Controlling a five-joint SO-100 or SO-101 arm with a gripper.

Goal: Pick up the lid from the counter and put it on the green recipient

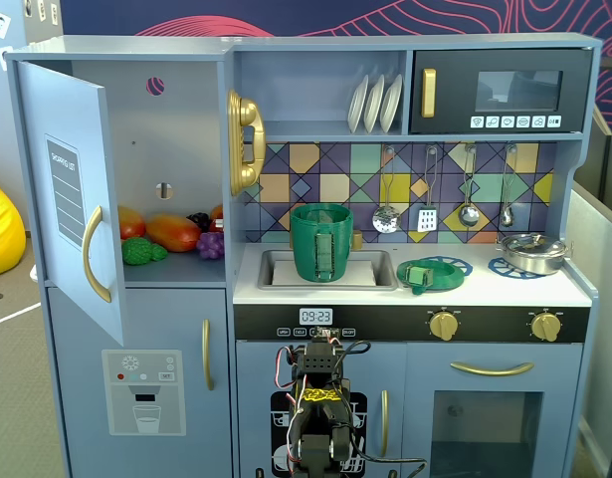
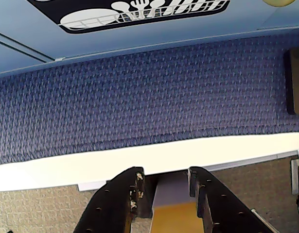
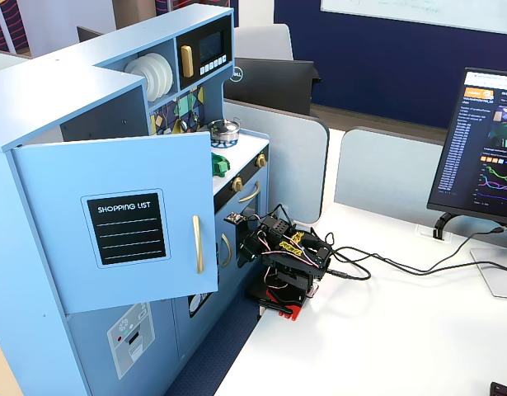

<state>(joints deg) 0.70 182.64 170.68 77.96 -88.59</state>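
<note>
Lid (image 1: 425,275): a flat green disc with a blocky knob, lying on the left blue burner ring (image 1: 455,265) of the toy kitchen's counter (image 1: 315,291), just right of the sink (image 1: 370,269). Green recipient (image 1: 321,242): a tall dark green pot standing upright in the sink, its ribbed strip handle facing the camera in a fixed view, apart from the lid. A shiny metal pot (image 1: 533,252) sits on the right burner ring. In a fixed view from the side, the lid shows as a small green patch (image 3: 220,163) on the counter edge, behind the open cupboard door (image 3: 121,221).

Robot arm (image 3: 284,266): folded low on the white tabletop (image 3: 385,330), in front of the kitchen's lower doors and well below the counter. Gripper (image 2: 165,180): seen from the wrist camera, its two dark fingers (image 2: 132,194) are spread slightly apart with nothing between them, pointing down toward blue carpet (image 2: 139,97) beyond the tabletop's edge.
</note>
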